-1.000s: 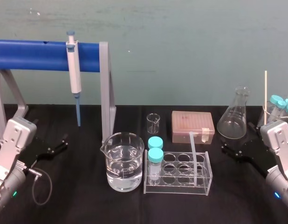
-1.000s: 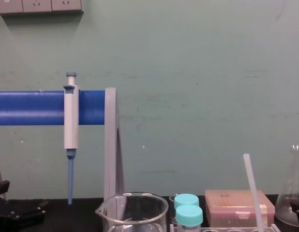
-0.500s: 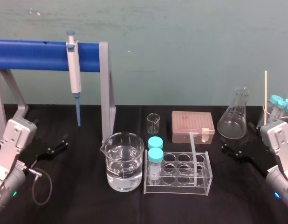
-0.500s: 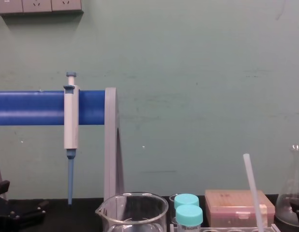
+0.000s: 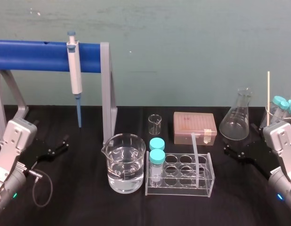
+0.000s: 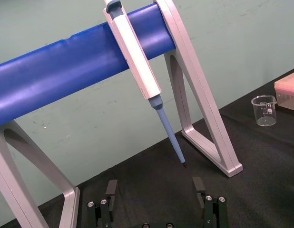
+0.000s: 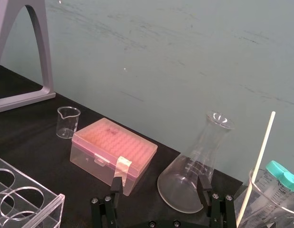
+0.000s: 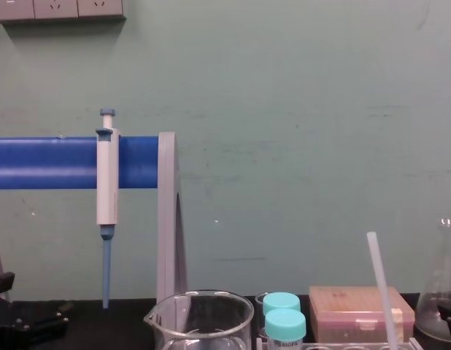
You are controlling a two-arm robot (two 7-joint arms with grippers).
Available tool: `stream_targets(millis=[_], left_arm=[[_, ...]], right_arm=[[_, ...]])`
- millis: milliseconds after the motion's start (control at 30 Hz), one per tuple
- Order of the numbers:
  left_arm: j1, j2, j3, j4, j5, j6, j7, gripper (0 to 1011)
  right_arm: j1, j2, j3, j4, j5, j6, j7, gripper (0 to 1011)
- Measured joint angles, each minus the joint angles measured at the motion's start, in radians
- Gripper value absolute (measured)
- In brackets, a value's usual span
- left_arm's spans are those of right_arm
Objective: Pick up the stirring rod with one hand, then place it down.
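At the desk [image 5: 89, 207] front, stirring rod [image 5: 195, 157]: stood leaning in a right-hand well of the clear tube rack [image 5: 181, 192], its upper end left free for gripping.
Rack's left side: two teal-capped tubes [image 5: 157, 155] are held there, and a water-filled beaker [image 5: 126, 162] is set just beside.
Left tool [image 6: 155, 182]: held open and low at the far left, well apart from the rod.
Right tool [image 7: 160, 180]: held open at the right, nearer the rod and judged the likelier to be used.
Behind: a pink tip box [image 5: 194, 126] and a conical flask [image 5: 238, 117] are to be avoided.
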Motion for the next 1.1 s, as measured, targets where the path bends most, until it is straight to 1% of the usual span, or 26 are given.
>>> stream_targets(millis=[433,500,533,633,733,767,833,867,933,967,1000,1033,1067,1100], left_arm=[[0.0,0.0,0.0,0.0,0.0,0.0,0.0,1000],[0.0,0.0,0.0,0.0,0.0,0.0,0.0,1000],[0.0,0.0,0.0,0.0,0.0,0.0,0.0,1000],[0.0,0.0,0.0,0.0,0.0,0.0,0.0,1000],[0.0,0.0,0.0,0.0,0.0,0.0,0.0,1000],[0.0,0.0,0.0,0.0,0.0,0.0,0.0,1000],[0.0,0.0,0.0,0.0,0.0,0.0,0.0,1000],[0.0,0.0,0.0,0.0,0.0,0.0,0.0,1000],[0.0,0.0,0.0,0.0,0.0,0.0,0.0,1000],[0.0,0.0,0.0,0.0,0.0,0.0,0.0,1000],[0.0,0.0,0.0,0.0,0.0,0.0,0.0,1000],[0.0,0.0,0.0,0.0,0.0,0.0,0.0,1000],[0.0,0.0,0.0,0.0,0.0,0.0,0.0,1000],[0.0,0.0,0.0,0.0,0.0,0.0,0.0,1000]], right_arm=[[0.0,-0.001,0.001,0.0,0.0,0.0,0.001,1002],[0.0,-0.004,0.011,-0.001,0.009,-0.005,0.015,1002],[-0.004,-0.003,0.02,-0.008,0.023,-0.009,0.031,1002],[-0.016,0.005,0.036,-0.028,0.048,-0.01,0.061,1002],[-0.046,0.03,0.065,-0.073,0.101,0.0,0.111,1002],[-0.065,0.048,0.082,-0.1,0.131,0.009,0.139,1002],[-0.085,0.065,0.099,-0.127,0.16,0.019,0.166,1002],[-0.105,0.085,0.118,-0.156,0.191,0.03,0.192,1002],[-0.127,0.103,0.135,-0.184,0.218,0.04,0.217,1002],[-0.146,0.121,0.15,-0.209,0.243,0.049,0.242,1002],[-0.155,0.128,0.156,-0.22,0.253,0.054,0.255,1002],[-0.17,0.149,0.168,-0.242,0.271,0.066,0.282,1002],[-0.17,0.149,0.168,-0.242,0.271,0.066,0.282,1002],[-0.183,0.168,0.178,-0.262,0.286,0.076,0.308,1002]])
